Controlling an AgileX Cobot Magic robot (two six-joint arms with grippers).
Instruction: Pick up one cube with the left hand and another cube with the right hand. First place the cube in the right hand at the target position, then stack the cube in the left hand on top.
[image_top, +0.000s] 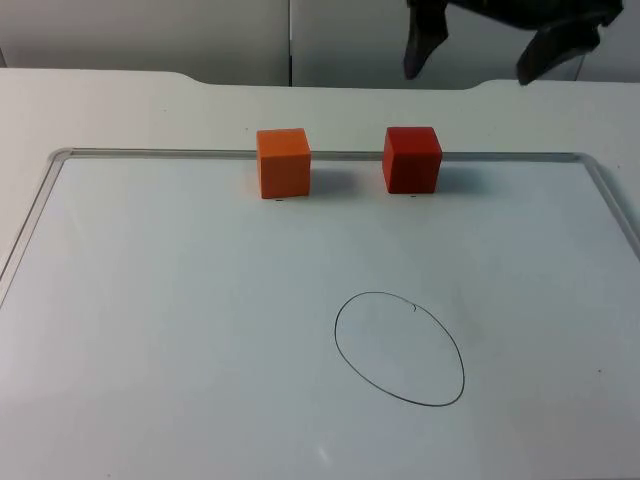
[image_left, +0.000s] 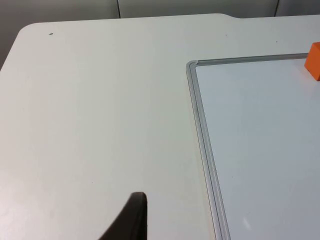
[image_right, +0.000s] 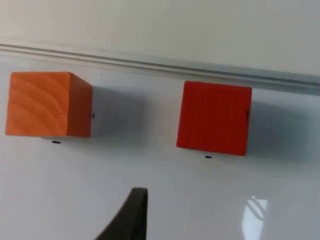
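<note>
An orange cube (image_top: 283, 162) and a red cube (image_top: 411, 158) stand side by side on the whiteboard, close to its far frame. In the right wrist view, the orange cube (image_right: 47, 104) and the red cube (image_right: 215, 117) both rest flat with a gap between them. My right gripper (image_top: 488, 50) hangs open above and behind the red cube, touching nothing. A drawn oval (image_top: 400, 348) marks a spot on the board nearer the front. My left gripper (image_left: 132, 222) waits over the bare table outside the board's corner, and a piece of the orange cube (image_left: 314, 61) lies far from it.
The whiteboard's metal frame (image_top: 150, 153) runs along the back and both sides; its corner (image_left: 192, 65) is in the left wrist view. White table top (image_left: 100, 100) surrounds the board. The grey partition wall (image_top: 150, 30) stands behind.
</note>
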